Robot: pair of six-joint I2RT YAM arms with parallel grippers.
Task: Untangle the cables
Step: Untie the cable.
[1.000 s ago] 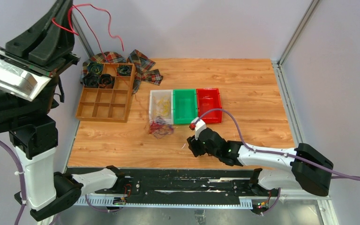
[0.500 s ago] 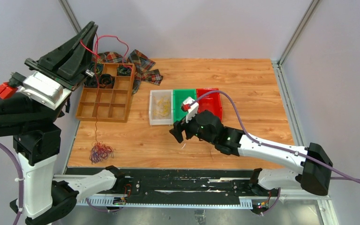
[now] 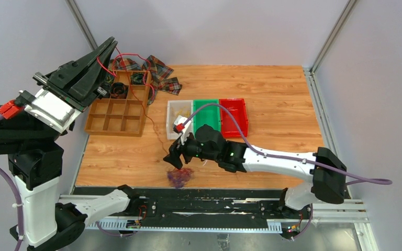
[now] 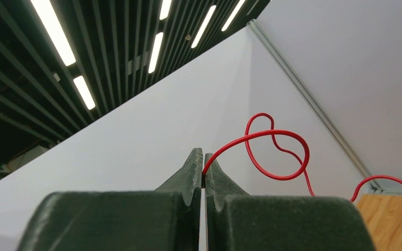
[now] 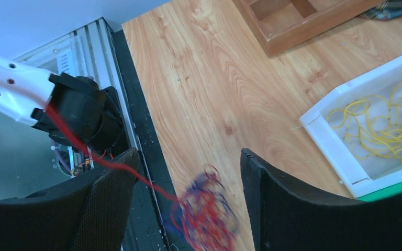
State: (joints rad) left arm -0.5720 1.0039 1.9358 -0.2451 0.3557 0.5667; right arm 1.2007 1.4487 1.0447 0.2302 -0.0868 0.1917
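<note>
Left tool (image 3: 110,45) raised high over the far-left corner, its jaws closed on one red wire (image 3: 147,107). In the left wrist view the fingertips (image 4: 198,166) meet on that wire (image 4: 278,134), which curls into a loop just beyond them. The wire runs down across the surface (image 3: 272,104) to the clump of cables (image 3: 179,177), a red and purple tangle at the near edge.

Right tool (image 3: 174,159) is just above the clump, jaws wide apart and holding nothing. In the right wrist view the clump (image 5: 205,210) appears blurred between the open fingers (image 5: 107,204).

A white bin (image 3: 171,123) holds loose yellow wires (image 5: 382,130). Green (image 3: 207,119) and red (image 3: 234,119) bins stand in a row to its right, and a wooden tray (image 3: 116,114) is on its left.
</note>
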